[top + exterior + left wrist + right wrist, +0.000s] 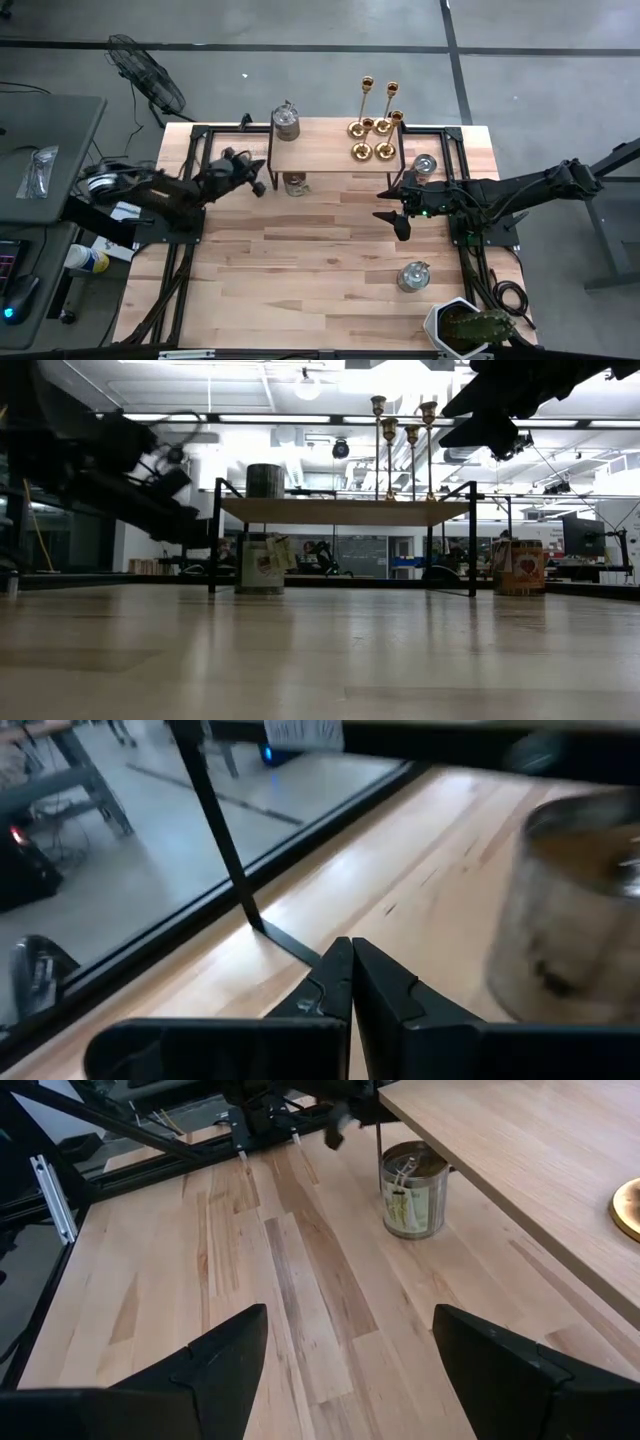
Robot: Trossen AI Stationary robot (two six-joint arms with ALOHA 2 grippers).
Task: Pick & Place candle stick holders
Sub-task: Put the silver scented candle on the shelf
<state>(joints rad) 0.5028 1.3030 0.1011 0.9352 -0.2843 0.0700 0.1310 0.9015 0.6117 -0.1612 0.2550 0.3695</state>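
Note:
Four gold candle stick holders (372, 138) stand on their round bases on the right end of a raised wooden shelf (320, 150) at the table's far side. They also show in the low view (400, 440), and one base shows in the right wrist view (628, 1208). My right gripper (394, 218) is open and empty (350, 1360), above the table just near of the shelf's right end. My left gripper (258, 178) is shut and empty (350, 965), by the shelf's left legs.
A silver-grey jar (286, 122) stands on the shelf's left end and another (295, 184) under the shelf (412, 1190). More jars stand at the right (425, 163) and near right (413, 275). A potted plant (465, 328) is at the near right corner. Bare wood (300, 270) fills the middle.

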